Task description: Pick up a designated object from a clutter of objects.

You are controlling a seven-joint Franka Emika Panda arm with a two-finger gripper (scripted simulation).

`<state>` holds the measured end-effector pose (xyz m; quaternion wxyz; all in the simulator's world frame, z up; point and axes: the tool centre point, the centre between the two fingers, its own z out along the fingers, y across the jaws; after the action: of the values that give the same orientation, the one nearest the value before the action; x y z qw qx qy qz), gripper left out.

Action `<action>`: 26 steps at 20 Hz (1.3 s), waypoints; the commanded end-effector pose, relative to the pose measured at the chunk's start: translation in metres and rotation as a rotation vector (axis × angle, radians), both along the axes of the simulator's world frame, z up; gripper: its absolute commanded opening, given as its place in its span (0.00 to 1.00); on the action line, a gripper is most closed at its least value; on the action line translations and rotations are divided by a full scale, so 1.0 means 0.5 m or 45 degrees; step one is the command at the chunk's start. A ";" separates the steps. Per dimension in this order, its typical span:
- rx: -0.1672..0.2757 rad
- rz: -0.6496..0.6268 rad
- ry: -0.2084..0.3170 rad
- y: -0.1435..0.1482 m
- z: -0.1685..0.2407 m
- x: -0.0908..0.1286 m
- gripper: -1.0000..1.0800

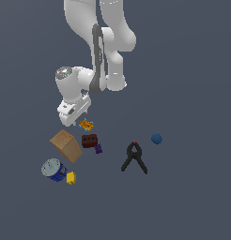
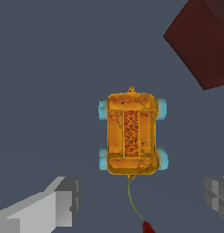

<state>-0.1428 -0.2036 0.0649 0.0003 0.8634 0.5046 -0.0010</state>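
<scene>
Gripper (image 2: 141,205) spread wide, holding nothing, with one grey finger (image 2: 45,209) and the other finger (image 2: 218,195) well apart on either side of open floor. Between and just beyond them, flat on the grey floor (image 2: 50,68): orange-yellow toy piece (image 2: 131,134), cyan wheels at its four corners, a thin cord trailing to a small red tip (image 2: 148,226). Not touched by either finger. Farther off, in a corner of the wrist view, part of the dark red block (image 2: 202,41).

In the exterior view, toy piece (image 1: 86,125) just under the white hand (image 1: 73,109), dark red block (image 1: 89,140) just beyond it. Tan box (image 1: 66,145) beside the block, small purple bit (image 1: 98,149) touching or nearly so. Blue can (image 1: 53,169) and yellow cube (image 1: 71,177) close together. Well apart toward the exterior view's right: black clamp (image 1: 134,158) and blue ball (image 1: 157,138).
</scene>
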 end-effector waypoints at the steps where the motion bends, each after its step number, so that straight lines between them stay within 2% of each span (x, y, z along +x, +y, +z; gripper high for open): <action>1: 0.002 0.009 -0.002 0.000 -0.002 -0.001 0.96; 7: 0.001 0.004 -0.001 0.000 -0.011 -0.001 0.96; 23: 0.001 0.009 0.000 0.001 -0.096 -0.003 0.96; 24: 0.001 0.009 0.000 0.001 -0.096 -0.003 0.00; 26: 0.001 0.009 0.000 0.001 -0.096 -0.003 0.00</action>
<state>-0.1439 -0.2035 0.0177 0.0005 0.8615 0.5077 -0.0003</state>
